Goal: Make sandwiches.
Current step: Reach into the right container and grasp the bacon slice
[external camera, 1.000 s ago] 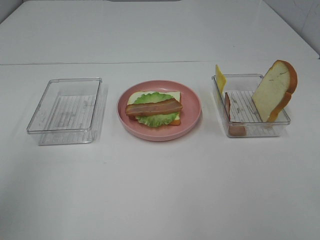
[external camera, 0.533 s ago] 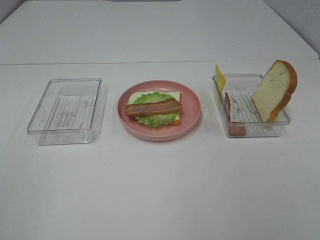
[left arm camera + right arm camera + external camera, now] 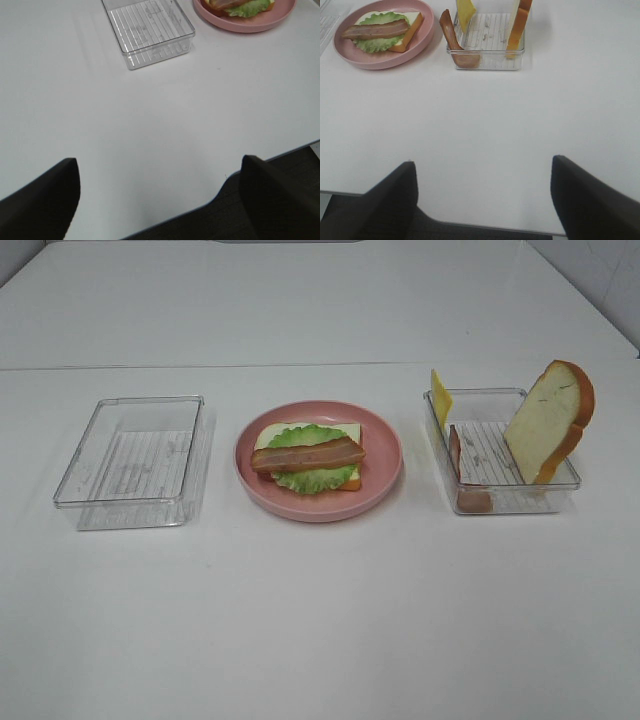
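At the middle of the desk (image 3: 320,630) I see the half-built sandwich (image 3: 308,457) lying on the round pink plate (image 3: 388,445): a bread base, green lettuce (image 3: 300,480), and one bacon strip (image 3: 308,454) across the top. At 3 o'clock from the plate stands a clear tray (image 3: 520,498). In it the second bread slice (image 3: 547,422) leans upright at the 3 o'clock side, a spare bacon strip (image 3: 455,452) rests along the 9 o'clock wall, and a yellow cheese slice (image 3: 440,398) pokes up at the 10 o'clock corner. At 9 o'clock from the plate sits another clear tray (image 3: 130,510). My left claw (image 3: 160,200) hangs released, fingers wide apart over bare desk. My right claw (image 3: 482,200) is likewise spread, gripping nothing.
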You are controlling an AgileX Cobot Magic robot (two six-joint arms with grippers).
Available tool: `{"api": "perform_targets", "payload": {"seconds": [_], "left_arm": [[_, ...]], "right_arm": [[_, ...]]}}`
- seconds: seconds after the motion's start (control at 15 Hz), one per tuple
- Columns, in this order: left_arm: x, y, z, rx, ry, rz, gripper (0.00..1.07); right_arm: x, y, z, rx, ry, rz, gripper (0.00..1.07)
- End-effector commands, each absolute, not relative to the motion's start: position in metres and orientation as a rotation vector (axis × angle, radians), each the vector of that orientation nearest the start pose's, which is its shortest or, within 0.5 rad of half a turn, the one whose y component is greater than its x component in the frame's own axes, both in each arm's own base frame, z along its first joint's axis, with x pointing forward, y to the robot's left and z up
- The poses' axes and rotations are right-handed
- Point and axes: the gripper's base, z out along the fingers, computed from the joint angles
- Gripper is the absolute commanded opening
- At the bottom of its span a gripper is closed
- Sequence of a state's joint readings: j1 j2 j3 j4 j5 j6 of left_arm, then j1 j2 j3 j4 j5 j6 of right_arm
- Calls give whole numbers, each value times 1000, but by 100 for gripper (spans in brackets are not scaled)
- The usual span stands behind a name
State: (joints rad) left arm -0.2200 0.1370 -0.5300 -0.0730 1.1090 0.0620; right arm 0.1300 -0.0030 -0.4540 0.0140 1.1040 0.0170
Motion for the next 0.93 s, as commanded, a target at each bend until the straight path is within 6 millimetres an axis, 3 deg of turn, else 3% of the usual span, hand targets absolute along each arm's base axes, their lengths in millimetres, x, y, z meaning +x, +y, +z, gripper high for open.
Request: {"api": "perform_targets", "payload": {"seconds": [0.07,0.6,0.93], "left_arm": [[11,-9,281,345,2146,-168,80],[11,-9,282,323,2145,-158,80],[5,-7,282,117,2120,-43,80]], "right_arm": [[-6,1,260,-114,2096,110,73],[-6,1,260,-114,2096,110,73],[-6,1,260,-114,2096,110,73]]}}
